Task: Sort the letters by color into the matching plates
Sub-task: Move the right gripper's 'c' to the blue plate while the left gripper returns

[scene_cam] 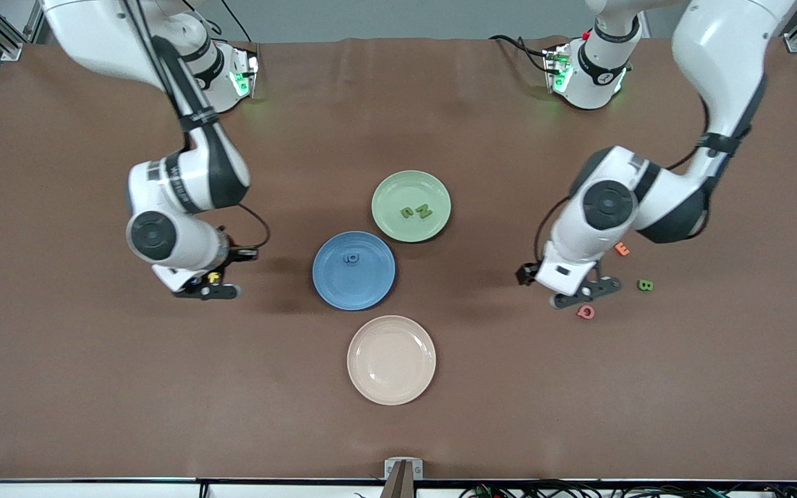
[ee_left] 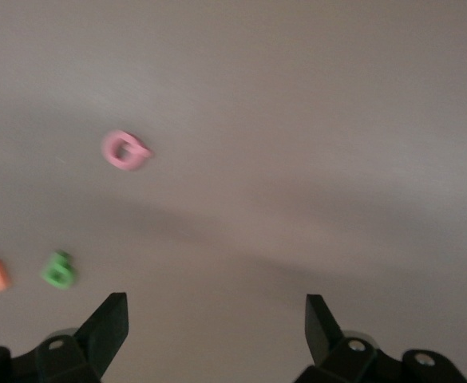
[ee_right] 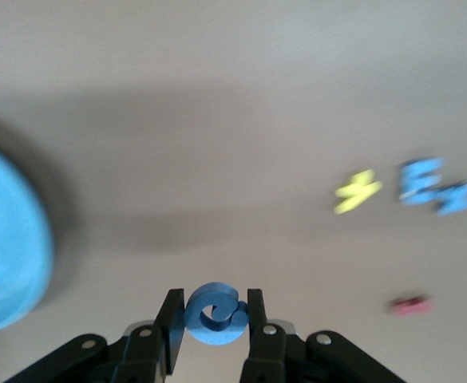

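My right gripper [ee_right: 215, 307] is shut on a curled blue letter [ee_right: 214, 317], held over the table beside the blue plate [scene_cam: 371, 290] toward the right arm's end. One blue letter [scene_cam: 351, 258] lies in that plate. The pale green plate [scene_cam: 433, 187] holds two green letters [scene_cam: 415, 211]. My left gripper [scene_cam: 587, 294] hangs open with nothing between its fingers, over the table by a pink letter [ee_left: 125, 150] and a green letter [ee_left: 59, 270]. Two more blue letters [ee_right: 434, 187] lie on the table in the right wrist view.
A beige plate [scene_cam: 391, 387] sits nearer the front camera than the blue one. An orange letter [scene_cam: 621, 249] lies close to the left gripper. A yellow letter [ee_right: 358, 191] and a red letter [ee_right: 409, 304] lie near the loose blue ones.
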Controlling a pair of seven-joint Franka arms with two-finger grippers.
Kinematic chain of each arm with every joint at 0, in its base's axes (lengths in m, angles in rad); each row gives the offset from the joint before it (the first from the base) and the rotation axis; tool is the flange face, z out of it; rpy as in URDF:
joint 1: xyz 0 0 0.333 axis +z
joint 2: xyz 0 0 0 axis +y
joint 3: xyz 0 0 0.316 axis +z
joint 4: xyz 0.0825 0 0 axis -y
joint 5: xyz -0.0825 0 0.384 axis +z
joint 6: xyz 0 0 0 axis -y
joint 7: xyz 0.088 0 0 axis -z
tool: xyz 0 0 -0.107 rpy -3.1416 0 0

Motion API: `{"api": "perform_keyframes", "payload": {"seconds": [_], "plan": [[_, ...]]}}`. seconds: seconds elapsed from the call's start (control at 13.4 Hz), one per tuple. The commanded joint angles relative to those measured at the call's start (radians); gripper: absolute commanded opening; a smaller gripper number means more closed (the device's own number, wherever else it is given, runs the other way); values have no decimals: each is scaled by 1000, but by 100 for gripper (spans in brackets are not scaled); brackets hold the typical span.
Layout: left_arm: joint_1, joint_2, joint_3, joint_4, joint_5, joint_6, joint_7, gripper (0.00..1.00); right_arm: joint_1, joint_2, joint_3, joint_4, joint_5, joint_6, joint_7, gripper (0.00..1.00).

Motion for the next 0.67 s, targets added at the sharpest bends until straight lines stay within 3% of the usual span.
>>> {"api": "perform_keyframes", "payload": {"seconds": [0.0, 0.3, 0.6], "plan": [[88, -57, -9, -63, 19, 0, 159, 97, 95, 17, -12, 42, 35, 14, 144, 16], [204, -54, -10, -118, 133, 38, 320, 97, 202, 117, -12, 98, 65, 129, 282, 16], [358, -18, -9, -197, 158, 227, 524, 97, 260, 230, -12, 216, 130, 155, 349, 16]]}}
